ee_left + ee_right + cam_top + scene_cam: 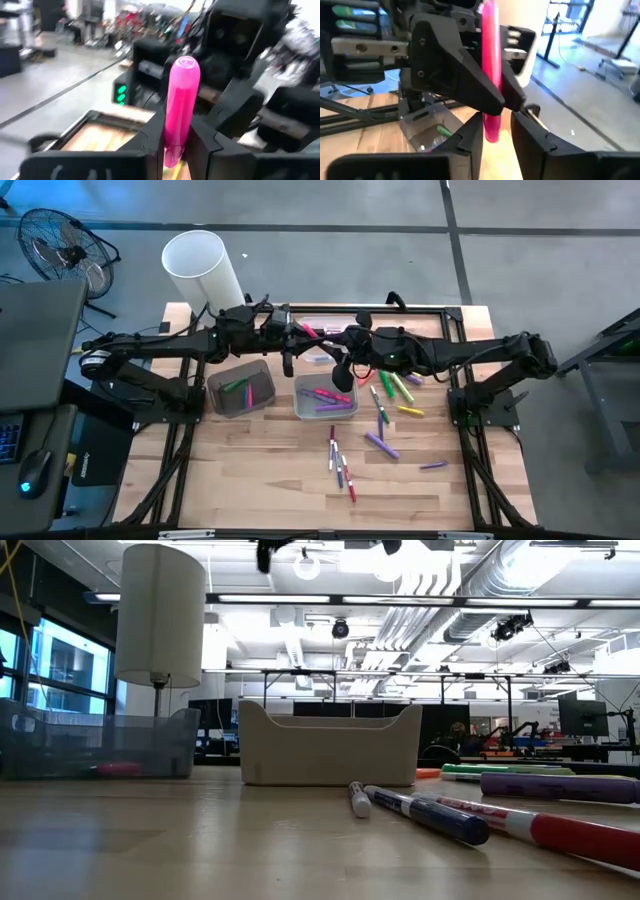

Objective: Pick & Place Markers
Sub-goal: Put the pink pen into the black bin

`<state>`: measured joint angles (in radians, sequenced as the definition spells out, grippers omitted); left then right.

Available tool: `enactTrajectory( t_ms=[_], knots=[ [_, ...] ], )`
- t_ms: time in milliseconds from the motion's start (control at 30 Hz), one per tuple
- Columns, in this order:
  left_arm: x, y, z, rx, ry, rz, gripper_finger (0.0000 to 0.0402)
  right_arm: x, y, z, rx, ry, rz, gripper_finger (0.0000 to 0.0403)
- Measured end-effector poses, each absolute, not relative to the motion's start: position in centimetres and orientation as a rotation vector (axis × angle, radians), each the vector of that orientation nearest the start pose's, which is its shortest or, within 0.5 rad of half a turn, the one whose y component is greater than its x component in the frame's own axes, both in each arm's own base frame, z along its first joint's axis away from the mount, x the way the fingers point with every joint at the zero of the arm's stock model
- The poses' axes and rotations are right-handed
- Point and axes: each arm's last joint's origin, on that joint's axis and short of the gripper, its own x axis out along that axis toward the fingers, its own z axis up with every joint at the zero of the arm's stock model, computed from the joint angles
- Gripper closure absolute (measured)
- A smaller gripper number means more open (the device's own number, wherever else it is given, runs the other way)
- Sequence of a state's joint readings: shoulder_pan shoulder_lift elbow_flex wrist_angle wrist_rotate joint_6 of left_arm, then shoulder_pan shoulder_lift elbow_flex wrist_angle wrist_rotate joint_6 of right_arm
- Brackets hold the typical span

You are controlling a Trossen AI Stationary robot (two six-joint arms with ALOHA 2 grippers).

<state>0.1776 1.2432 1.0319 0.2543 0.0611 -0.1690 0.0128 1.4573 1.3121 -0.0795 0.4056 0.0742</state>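
We see a white cylinder [203, 268] upper left w/ a floor fan [62, 248] at far left. Two clear bins [241, 389] [325, 397] sit mid-frame on the wood tabletop [270, 470]. Bottom left: a mouse [34, 471] & keyboard [7, 442].

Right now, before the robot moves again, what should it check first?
1. Left gripper shut on the pink marker: ok.
2. Right gripper open, its fingers apart on either side of the marker's end: ok.
3. Marker clear of the right fingers on both sides: cannot tell; one side is hidden.
4. Room in the clear bin on the left arm's side: ok, only a few markers lie inside.
5. Which bin this marker belongs in, that one or the second bin: cannot tell.
6. All markers put away: not ok, several loose markers lie on the table.
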Motion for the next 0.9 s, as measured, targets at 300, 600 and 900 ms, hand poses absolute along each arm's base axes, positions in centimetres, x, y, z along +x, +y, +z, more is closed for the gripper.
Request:
enactTrajectory(
  t_ms=[300,600,900],
  knots=[
    [19.6,5.2,37.1,-0.167,0.416,0.394,0.0359,30.5,-0.4,34.3,0.27,0.518,-0.517,0.0274],
    [16.9,4.5,29.1,-0.341,1.066,0.486,0.035,29.1,1.8,32.2,0.4,0.669,-0.604,0.0273],
    [16.7,4.1,24.2,-0.454,1.255,0.435,0.032,29.0,3.1,32.4,0.38,0.652,-0.585,0.0272]
  ],
)
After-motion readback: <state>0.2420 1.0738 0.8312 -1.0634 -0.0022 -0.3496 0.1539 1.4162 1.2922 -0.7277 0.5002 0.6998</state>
